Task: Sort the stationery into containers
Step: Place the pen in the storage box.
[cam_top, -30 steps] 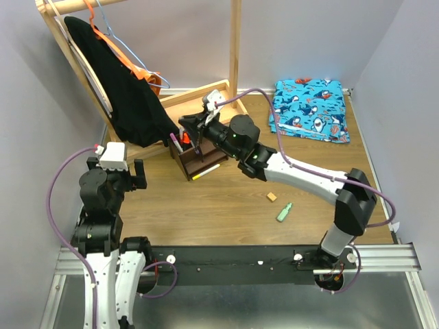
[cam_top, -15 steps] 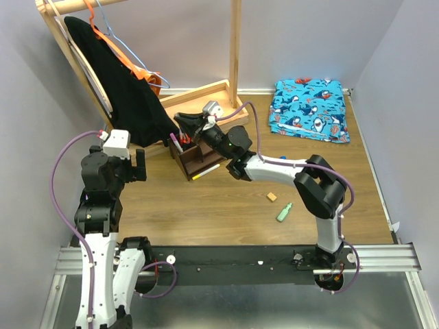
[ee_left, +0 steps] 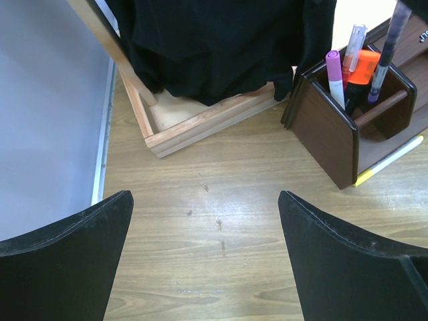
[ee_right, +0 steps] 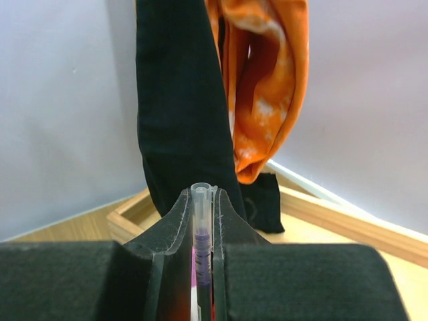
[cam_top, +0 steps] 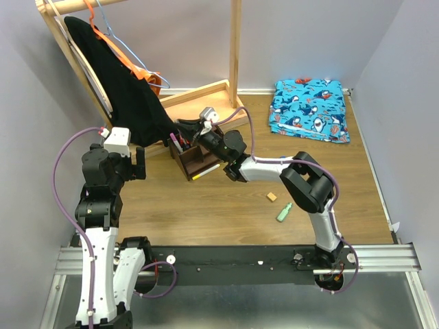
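Pinching the purple-grey pen point(ee_right: 200, 224) near its clear top end, the right gripper point(cam_top: 184, 127) has its fingers closed tight on the barrel, pen upright. Overhead view: that gripper sits above the far-left end of the organiser point(cam_top: 199, 161), arm stretched across the table point(cam_top: 226, 205). Left wrist view: the pen's lower end is down at the organiser's mouth, just beside the orange marker point(ee_left: 364, 67). Cannot tell which compartment it is in, or whether it touches bottom. Pink-capped marker point(ee_left: 333, 73) stands in the far-left compartment with the orange one. Yellow-white pen point(ee_left: 389, 159) lies flat on the table, right against the organiser's base. Tan eraser point(cam_top: 272, 197) and mint-green highlighter point(cam_top: 284, 212) lie loose on the table, near each other, well apart from the organiser. Left gripper point(ee_left: 204, 200) is spread wide, holds nothing, and hovers over bare wood near the organiser. Behind: black garment point(cam_top: 123, 96) and orange cloth point(ee_right: 264, 87) hang on the pale wooden frame point(cam_top: 206, 92). Shark-print cloth point(cam_top: 310, 110) lies in the far right corner.
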### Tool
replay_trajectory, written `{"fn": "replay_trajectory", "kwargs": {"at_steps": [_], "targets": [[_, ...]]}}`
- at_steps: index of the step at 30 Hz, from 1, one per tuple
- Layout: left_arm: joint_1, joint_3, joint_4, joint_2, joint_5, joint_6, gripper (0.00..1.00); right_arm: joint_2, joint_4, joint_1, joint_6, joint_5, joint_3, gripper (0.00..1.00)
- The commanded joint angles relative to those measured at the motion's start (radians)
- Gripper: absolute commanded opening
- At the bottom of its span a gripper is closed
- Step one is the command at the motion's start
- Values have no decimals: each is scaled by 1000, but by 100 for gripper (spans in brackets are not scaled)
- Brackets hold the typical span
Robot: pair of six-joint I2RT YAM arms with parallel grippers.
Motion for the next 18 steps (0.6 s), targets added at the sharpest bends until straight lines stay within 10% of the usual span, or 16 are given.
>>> {"fn": "replay_trajectory", "kwargs": {"at_steps": [1, 9, 18], "targets": [[8, 21, -10, -12, 19, 5, 99, 27, 55, -4, -10, 17, -24, 1], [11, 14, -26, -41, 35, 0, 99, 33, 53, -2, -21, 26, -55, 3], [11, 3, -40, -101, 67, -12, 99, -15, -19, 0, -30, 43, -84, 49]]}}
